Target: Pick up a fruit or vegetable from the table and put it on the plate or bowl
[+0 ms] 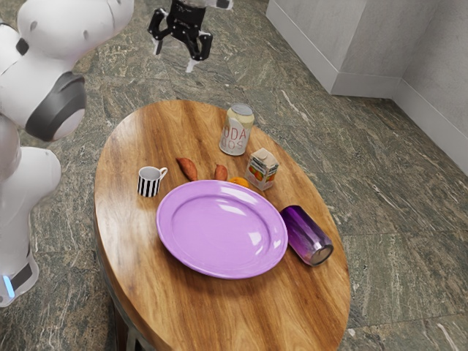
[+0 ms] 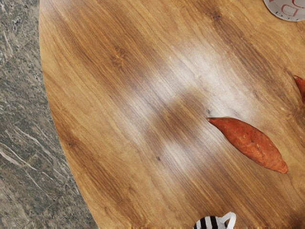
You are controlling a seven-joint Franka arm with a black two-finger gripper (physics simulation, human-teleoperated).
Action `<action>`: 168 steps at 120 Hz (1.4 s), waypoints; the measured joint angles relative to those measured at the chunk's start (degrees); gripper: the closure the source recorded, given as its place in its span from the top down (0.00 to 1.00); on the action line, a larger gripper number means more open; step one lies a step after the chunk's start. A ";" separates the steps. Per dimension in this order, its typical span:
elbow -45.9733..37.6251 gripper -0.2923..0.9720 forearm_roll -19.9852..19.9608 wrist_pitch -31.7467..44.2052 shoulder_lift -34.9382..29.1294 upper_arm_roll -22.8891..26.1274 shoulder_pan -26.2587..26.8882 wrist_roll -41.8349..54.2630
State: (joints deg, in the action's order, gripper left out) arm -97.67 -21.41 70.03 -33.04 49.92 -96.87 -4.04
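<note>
A purple plate (image 1: 219, 228) lies in the middle of the round wooden table (image 1: 139, 241). Just behind the plate lie an orange-red sweet potato (image 1: 187, 168) (image 2: 250, 142), a second smaller one (image 1: 221, 172) (image 2: 300, 87) and a small orange fruit (image 1: 239, 181) touching the plate's rim. My black gripper (image 1: 178, 45) hangs open high above the table's far edge, holding nothing, well above and behind the vegetables.
A black-and-white striped cup (image 1: 150, 180) (image 2: 213, 222) stands left of the plate. A soda can (image 1: 236, 129) (image 2: 285, 8) and a small juice carton (image 1: 262, 169) stand behind it. A purple tumbler (image 1: 307, 234) lies on its side at the plate's right.
</note>
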 joint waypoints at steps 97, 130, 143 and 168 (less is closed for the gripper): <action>-19.23 0.77 -22.53 9.72 -17.07 5.72 -6.56 -10.66; -24.01 0.77 -23.54 11.63 -20.65 7.16 -5.28 -13.78; -26.88 0.77 -24.08 12.58 -21.75 7.36 -3.23 -14.61; -28.75 0.77 -26.16 13.97 -24.22 9.51 -2.57 -17.09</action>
State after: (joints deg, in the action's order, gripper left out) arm -126.42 -47.58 84.00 -57.25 59.43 -99.43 -21.13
